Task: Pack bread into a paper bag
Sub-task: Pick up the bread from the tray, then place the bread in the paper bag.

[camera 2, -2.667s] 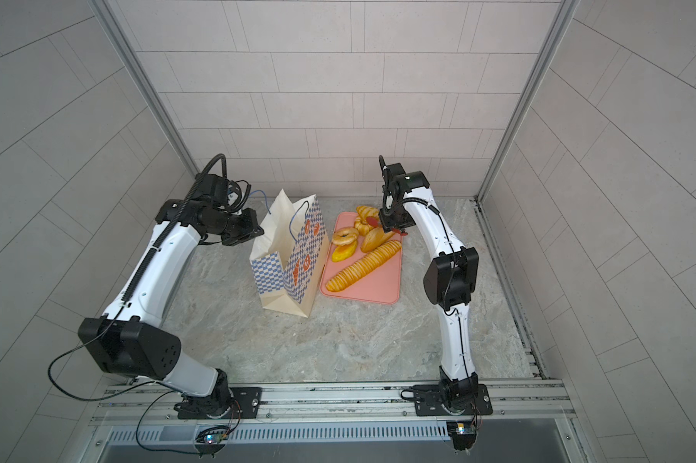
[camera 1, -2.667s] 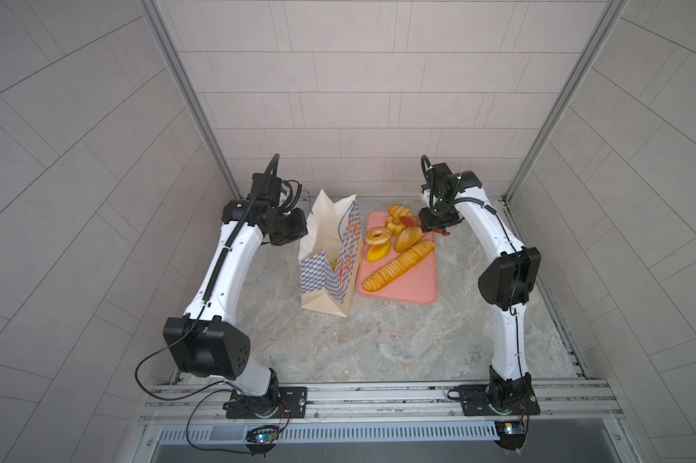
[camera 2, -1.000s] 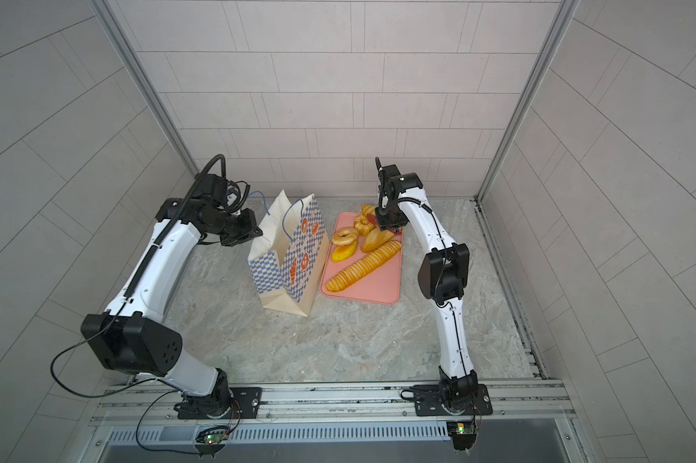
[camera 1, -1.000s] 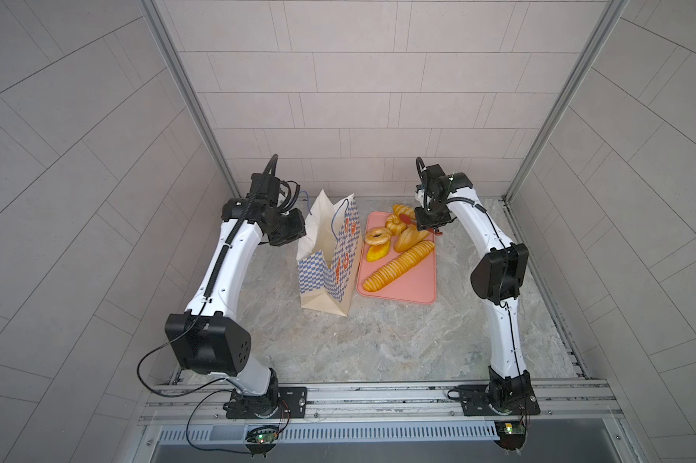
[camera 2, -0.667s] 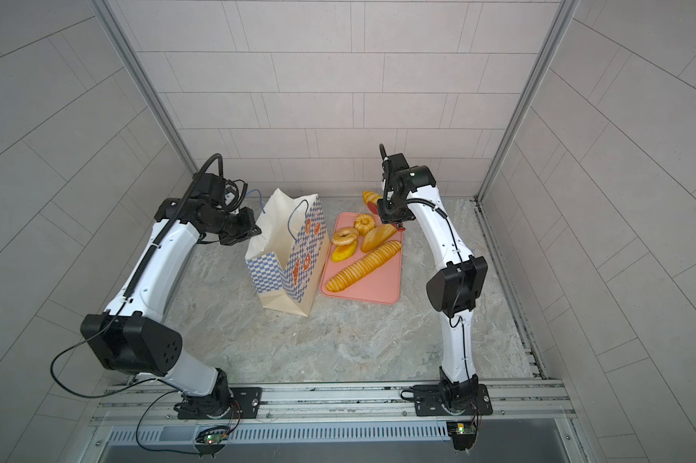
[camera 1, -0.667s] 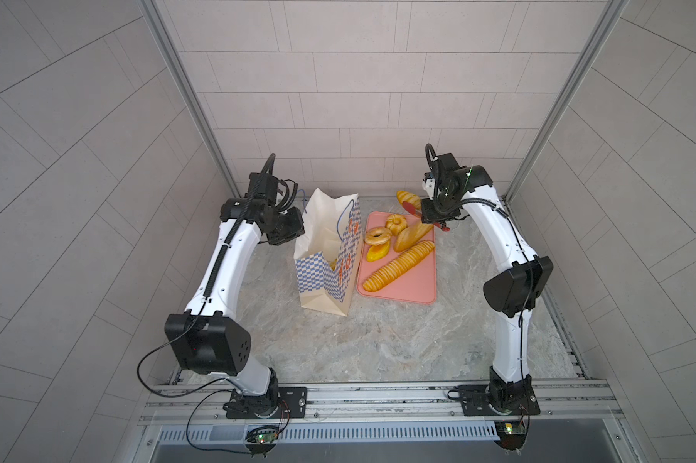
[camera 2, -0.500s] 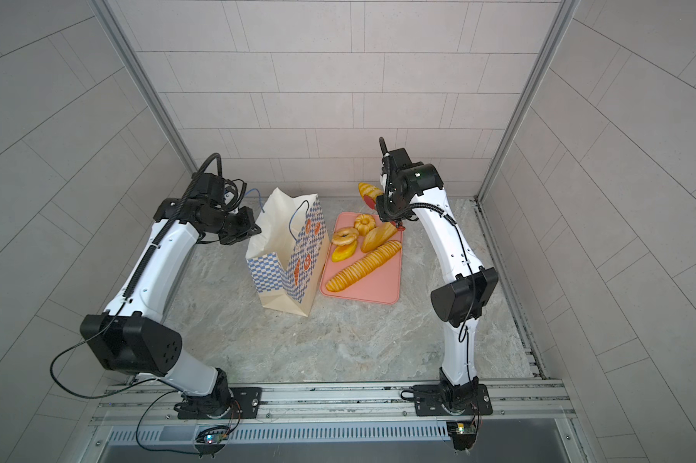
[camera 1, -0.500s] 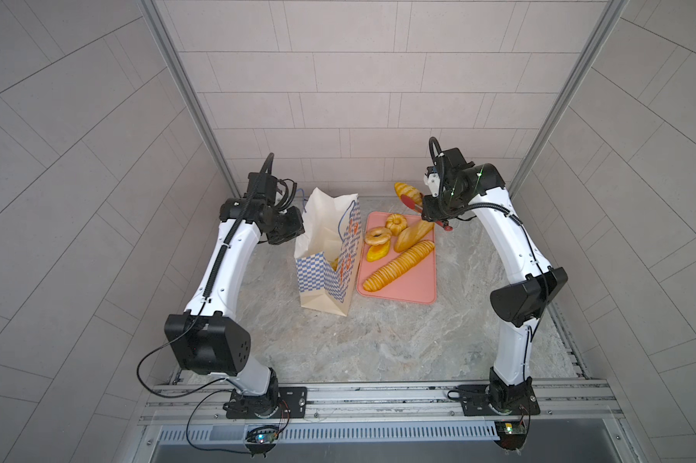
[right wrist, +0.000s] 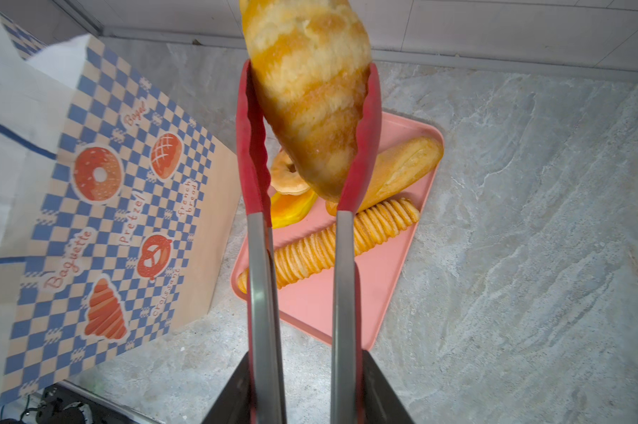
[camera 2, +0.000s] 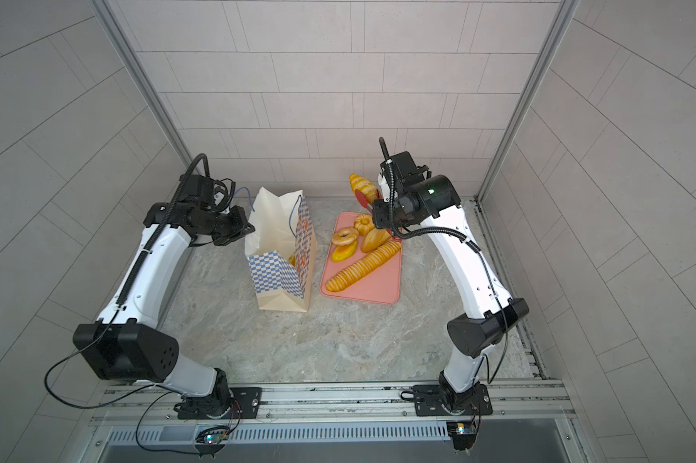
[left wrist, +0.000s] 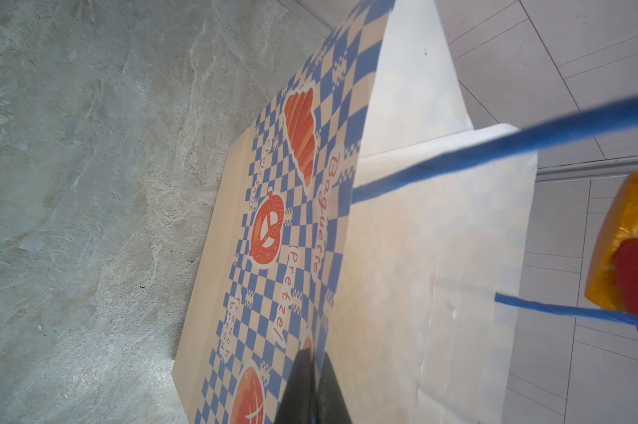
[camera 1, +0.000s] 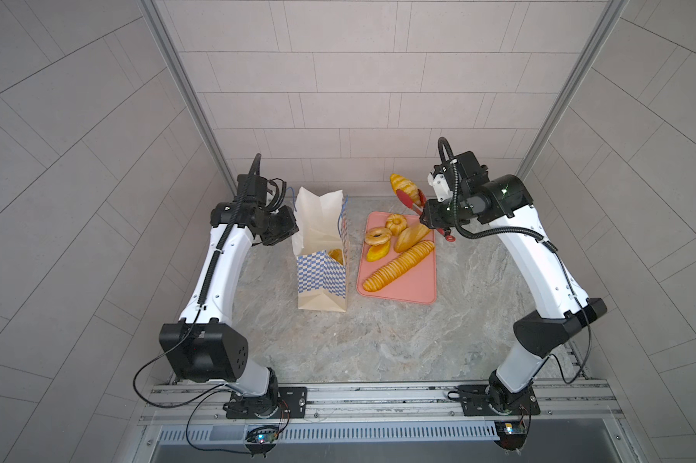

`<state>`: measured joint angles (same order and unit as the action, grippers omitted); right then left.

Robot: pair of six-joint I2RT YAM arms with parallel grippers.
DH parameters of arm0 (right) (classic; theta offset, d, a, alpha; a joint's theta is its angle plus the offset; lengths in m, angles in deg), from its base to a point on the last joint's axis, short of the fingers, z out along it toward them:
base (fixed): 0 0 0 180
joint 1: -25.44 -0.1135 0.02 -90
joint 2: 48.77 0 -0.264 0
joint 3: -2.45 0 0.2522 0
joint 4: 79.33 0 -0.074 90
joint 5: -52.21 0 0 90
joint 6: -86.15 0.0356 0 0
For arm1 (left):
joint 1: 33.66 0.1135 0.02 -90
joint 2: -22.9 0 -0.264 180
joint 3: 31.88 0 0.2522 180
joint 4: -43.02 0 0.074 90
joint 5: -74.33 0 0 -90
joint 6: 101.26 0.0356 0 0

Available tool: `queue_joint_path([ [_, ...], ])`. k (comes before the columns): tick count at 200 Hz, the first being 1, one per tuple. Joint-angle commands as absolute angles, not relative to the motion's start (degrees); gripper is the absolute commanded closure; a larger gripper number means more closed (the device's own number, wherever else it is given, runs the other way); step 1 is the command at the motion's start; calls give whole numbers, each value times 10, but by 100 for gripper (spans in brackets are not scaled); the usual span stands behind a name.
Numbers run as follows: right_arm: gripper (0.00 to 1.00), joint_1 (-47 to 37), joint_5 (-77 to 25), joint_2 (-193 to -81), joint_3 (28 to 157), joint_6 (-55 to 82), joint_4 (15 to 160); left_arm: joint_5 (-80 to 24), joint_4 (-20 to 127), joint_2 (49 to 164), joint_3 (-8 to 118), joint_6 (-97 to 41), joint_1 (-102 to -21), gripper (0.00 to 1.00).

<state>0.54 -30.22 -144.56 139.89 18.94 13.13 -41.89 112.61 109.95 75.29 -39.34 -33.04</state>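
Note:
The paper bag [camera 1: 322, 276] [camera 2: 278, 276] stands upright and open, with one bread piece [camera 1: 336, 255] inside. My left gripper [camera 1: 289, 229] [left wrist: 314, 363] is shut on the bag's left rim. My right gripper [camera 1: 428, 218] [right wrist: 306, 354] is shut on the red tongs [camera 1: 408, 200] [right wrist: 258, 257], which clamp a golden croissant [camera 1: 403, 184] [right wrist: 310, 91] in the air above the tray's far end. On the pink tray [camera 1: 410, 288] lie a ridged baguette [camera 1: 398, 265], a ring doughnut [camera 1: 377, 236], an oval roll [camera 1: 412, 236], a fluted bun [camera 1: 396, 222] and a small yellow piece [camera 1: 377, 252].
The tray lies right beside the bag on the marbled table [camera 1: 378, 340]. Tiled walls close in at the back and both sides. A blue cord handle [left wrist: 493, 154] crosses the left wrist view. The arm bases sit on a rail [camera 1: 378, 397] at the front.
My right arm has lifted the tongs with the croissant off the tray and raised them toward the back wall. The left arm has shifted a little to the left, and the bag has turned and shifted with it.

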Motion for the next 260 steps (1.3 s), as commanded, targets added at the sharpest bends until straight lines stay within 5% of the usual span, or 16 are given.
queue_joint_path([
  [1,59,-8,-287,-1387,1368,263,212,-439,1107,1082,744,-405,-326,100],
  [73,59,-108,-282,-1324,1334,359,304,-459,1098,1089,732,-416,-325,100],
  [167,59,-266,-318,-1384,1389,420,387,-474,1093,1096,762,-410,-325,100],
  [260,59,-284,-337,-1413,1342,451,399,-486,1052,1077,728,-437,-317,100],
])
